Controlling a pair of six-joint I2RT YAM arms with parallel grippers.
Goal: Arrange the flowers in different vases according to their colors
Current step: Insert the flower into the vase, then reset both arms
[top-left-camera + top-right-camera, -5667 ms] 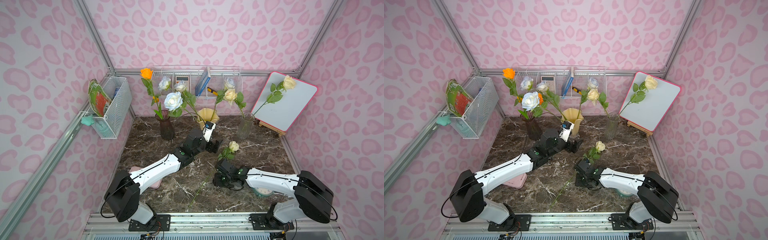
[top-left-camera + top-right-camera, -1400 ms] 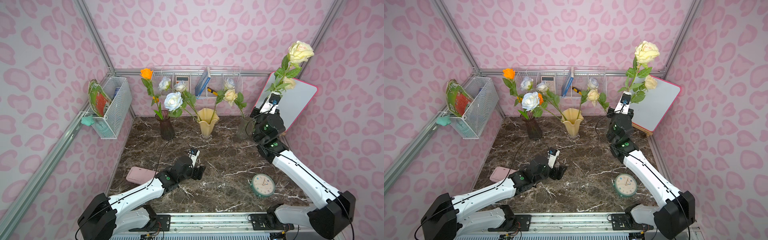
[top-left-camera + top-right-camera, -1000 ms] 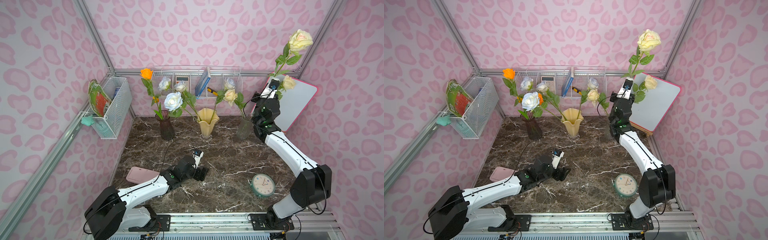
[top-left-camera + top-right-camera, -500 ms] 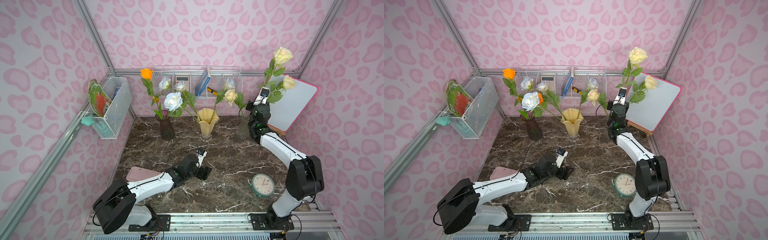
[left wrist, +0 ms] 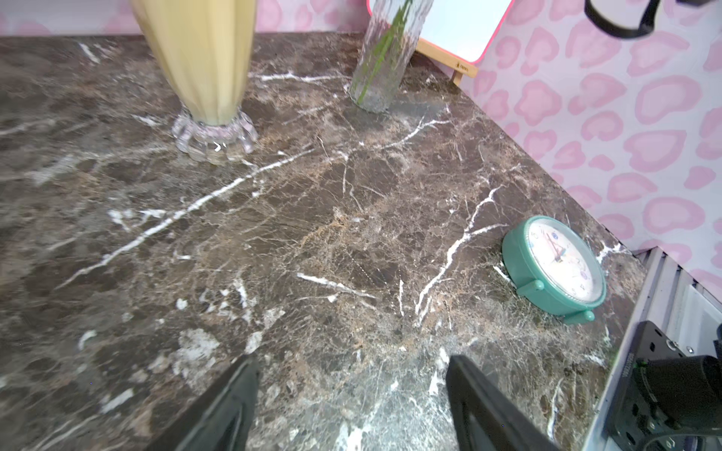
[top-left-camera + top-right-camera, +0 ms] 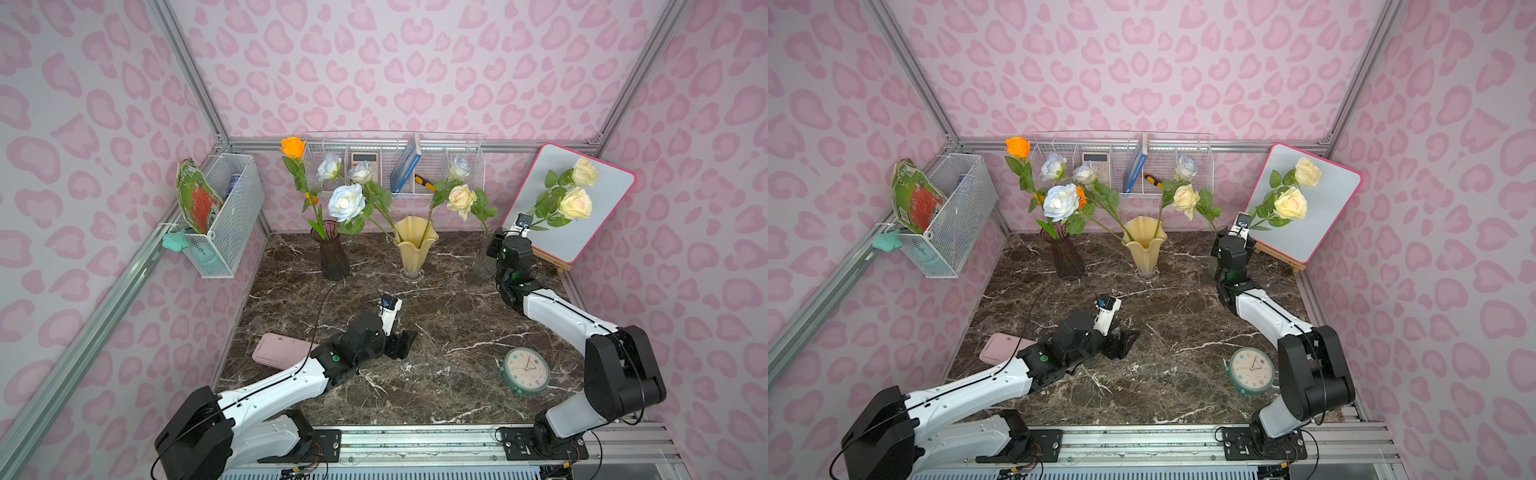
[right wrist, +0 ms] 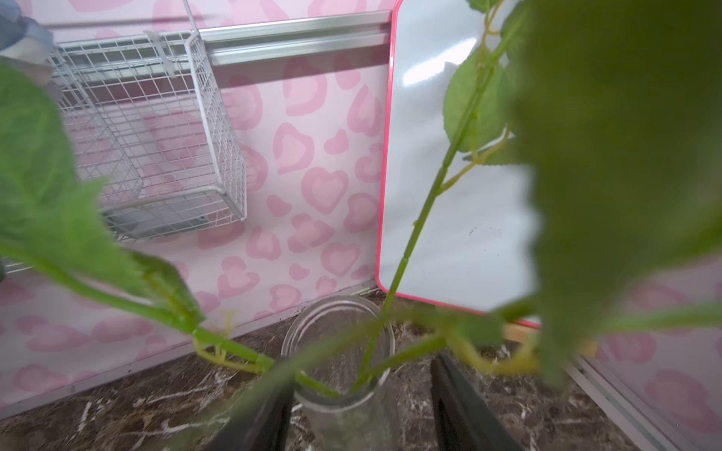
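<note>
Right jaws apart, blurred leaves [image 7: 625,136] masking clear vase [image 7: 351,418]

A teal alarm clock [image 6: 526,370] sits near the front right corner of the tabletop [image 6: 453,332], and a flat pink case [image 6: 282,350] lies by its left edge. A pink-framed whiteboard [image 6: 592,239] leans at the back right corner. A wire basket [image 6: 232,216] hangs on the left wall. Another basket [image 6: 434,166], on the back wall, holds a calculator [image 6: 364,161] and a blue book [image 6: 405,164].

Dark brown desk [image 6: 457,320], white-veined; pale pink walls [image 6: 415,62] with darker heart blotches. Left of the yellow vase [image 6: 415,249], a dark purple vase [image 6: 334,255]; right of it, a clear vase [image 5: 381,70] holding cream-yellow roses [image 6: 575,203].
</note>
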